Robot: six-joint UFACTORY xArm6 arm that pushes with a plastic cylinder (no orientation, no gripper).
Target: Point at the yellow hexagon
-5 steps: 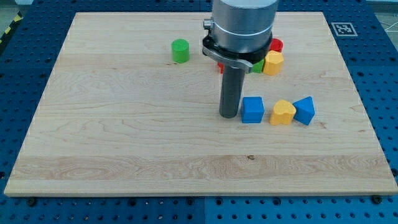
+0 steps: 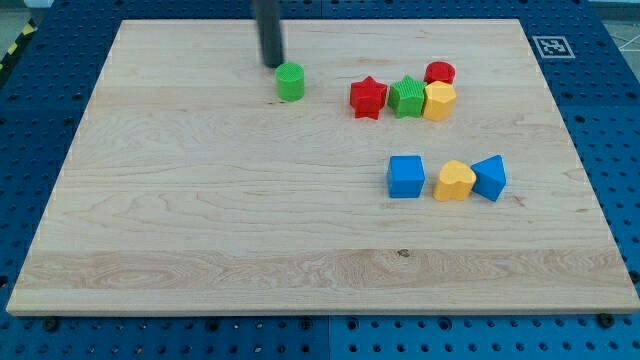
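The yellow hexagon (image 2: pixel 439 101) sits at the upper right of the wooden board (image 2: pixel 200 220), touching a green star (image 2: pixel 407 97) on its left and a red cylinder (image 2: pixel 439 73) just above it. My tip (image 2: pixel 271 65) is near the view's top, just up and left of a green cylinder (image 2: pixel 290 81), far to the left of the yellow hexagon.
A red star (image 2: pixel 368 97) lies left of the green star. Lower right, a blue cube (image 2: pixel 405 176), a yellow heart-like block (image 2: pixel 454 181) and a blue triangular block (image 2: pixel 490 177) stand in a row. A marker tag (image 2: pixel 550 46) sits off the board's top right corner.
My tip has jumped from beside the blue cube up and left to the green cylinder. The arm body no longer hides the red star and green star. No block has moved.
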